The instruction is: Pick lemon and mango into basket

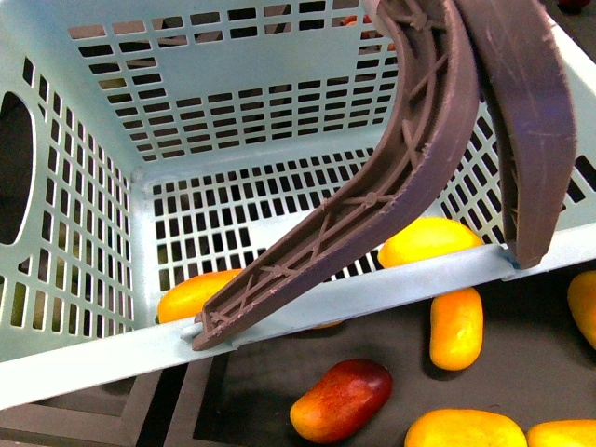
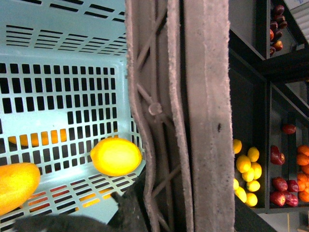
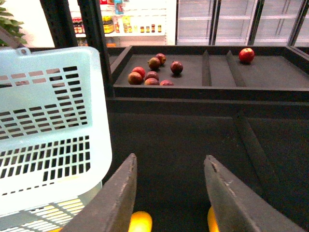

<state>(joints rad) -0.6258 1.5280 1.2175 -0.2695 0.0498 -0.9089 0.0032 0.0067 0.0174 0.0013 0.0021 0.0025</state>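
One lemon [image 2: 116, 156] and one mango [image 2: 17, 184] lie on the floor of the one teal basket [image 2: 58, 43], apart. The right tool [image 3: 169, 193] gapes wide, empty, beside the basket wall. The left tool's opening cannot be told.

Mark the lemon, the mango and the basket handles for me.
lemon [image 2: 116, 156], left wrist view, middle of its skin.
mango [image 2: 15, 186], left wrist view, its visible end.
basket handles [image 1: 410, 177], front view, curved rib of the nearer handle.

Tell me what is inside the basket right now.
Inside the basket: the lemon and the mango on its slotted floor. The brown handles cover part of the interior.
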